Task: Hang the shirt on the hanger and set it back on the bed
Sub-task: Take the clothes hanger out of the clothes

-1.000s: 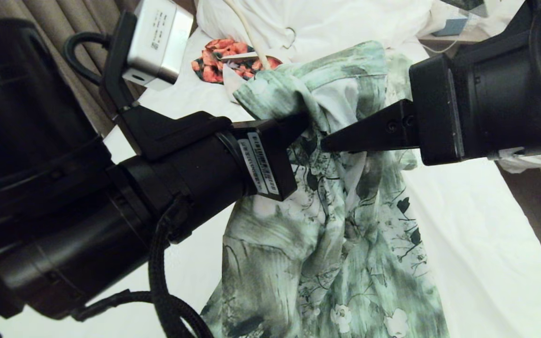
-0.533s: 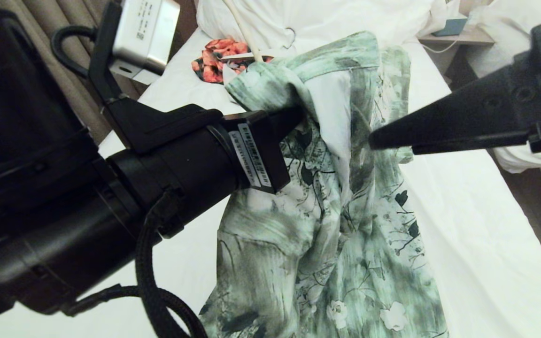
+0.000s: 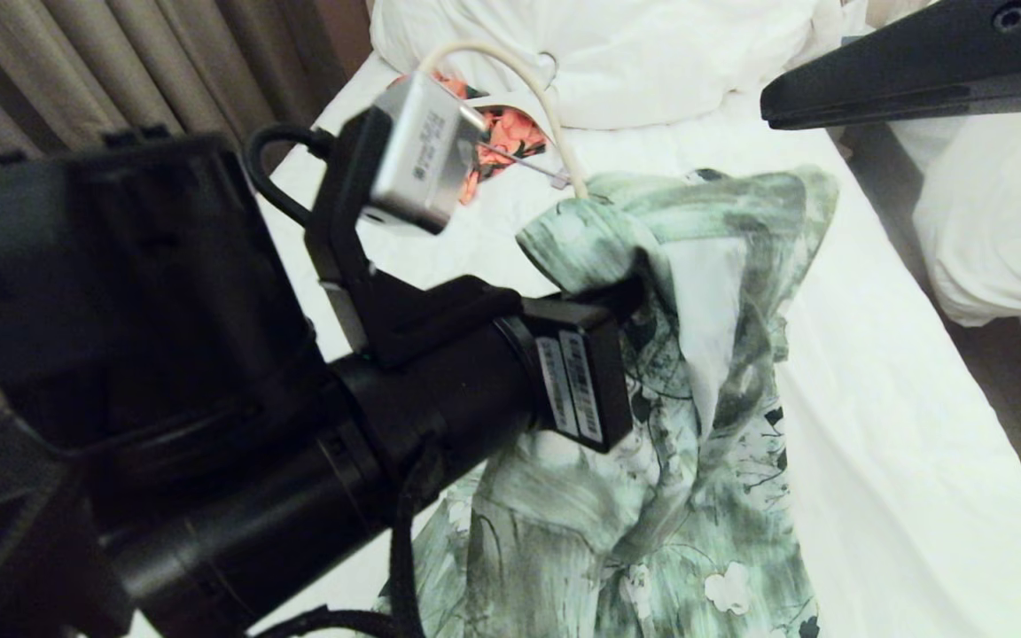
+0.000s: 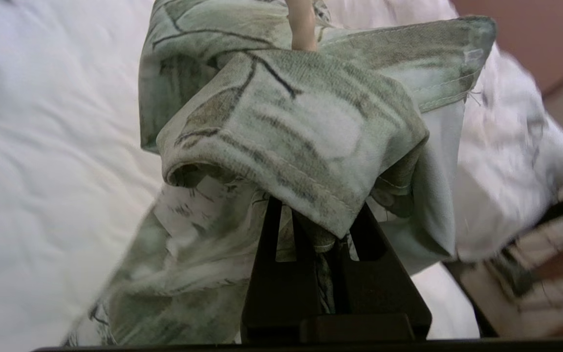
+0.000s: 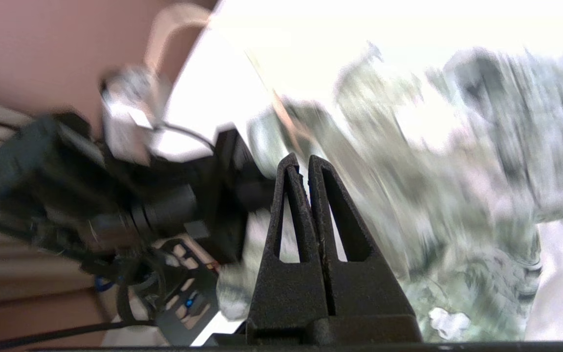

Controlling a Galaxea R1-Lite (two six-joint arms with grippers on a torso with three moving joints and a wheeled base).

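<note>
- Nearest to us, the left end effector (image 4: 328, 244) is clamped on a bunched fold of the shirt (image 3: 697, 372) just under the collar, holding it up above the bed (image 3: 900, 496), with the tails trailing onto the white sheet.
- We read the green-and-white shirt as draped over the hanger (image 3: 555, 133), whose cream hook rises out of the collar beside the left wrist; the hanger's arms are hidden under the cloth, so we cannot tell whether both shoulders are seated.
- The collar end on the side away from the left arm stands up loosely and the front hangs twisted; in our judgement that shoulder may not be on the wire.
- The right end effector (image 5: 308, 166) has its fingers pressed together on nothing, and sits high at the far right of the head view, well apart from the shirt.
- Risk: if we lower it now, the unsupported side could slide off the hanger, since only one pinch of fabric carries the load.
- Risk: the grip is on cloth, not wire, so the hanger could tip or drop out through the neck.
- Farther up the bed lie an orange floral garment (image 3: 515, 133) and the white pillow (image 3: 652, 53); setting down there could snag the hook.
</note>
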